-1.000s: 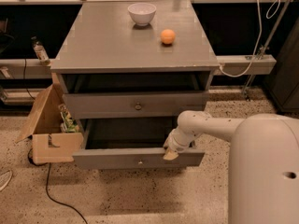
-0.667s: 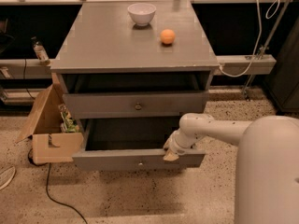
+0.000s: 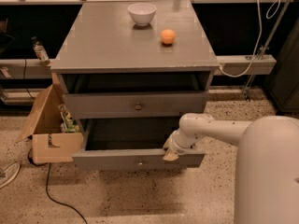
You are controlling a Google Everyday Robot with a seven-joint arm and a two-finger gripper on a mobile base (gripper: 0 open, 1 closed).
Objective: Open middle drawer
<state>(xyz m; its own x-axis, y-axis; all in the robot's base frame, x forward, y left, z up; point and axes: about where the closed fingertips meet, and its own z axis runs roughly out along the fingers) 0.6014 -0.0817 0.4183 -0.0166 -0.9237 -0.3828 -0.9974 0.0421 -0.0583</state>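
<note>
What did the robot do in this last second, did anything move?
The arm shifted slightly, and a shoe at the left edge moved further into view. The gripper is still at the front edge of the pulled-out middle drawer, right of its knob, and the drawer is out about as far as before. The bowl, orange and cardboard box stayed put.

Floor (image 3: 140,199): speckled terrazzo | cardboard box (image 3: 46,134) left of cabinet (image 3: 121,45) | black cable (image 3: 46,175) on floor | dark backdrop, grey ledge (image 3: 243,64) behind

No text, label or number can be read anywhere. The claw (image 3: 170,154) rests at the front edge of the pulled-out drawer (image 3: 107,160).
</note>
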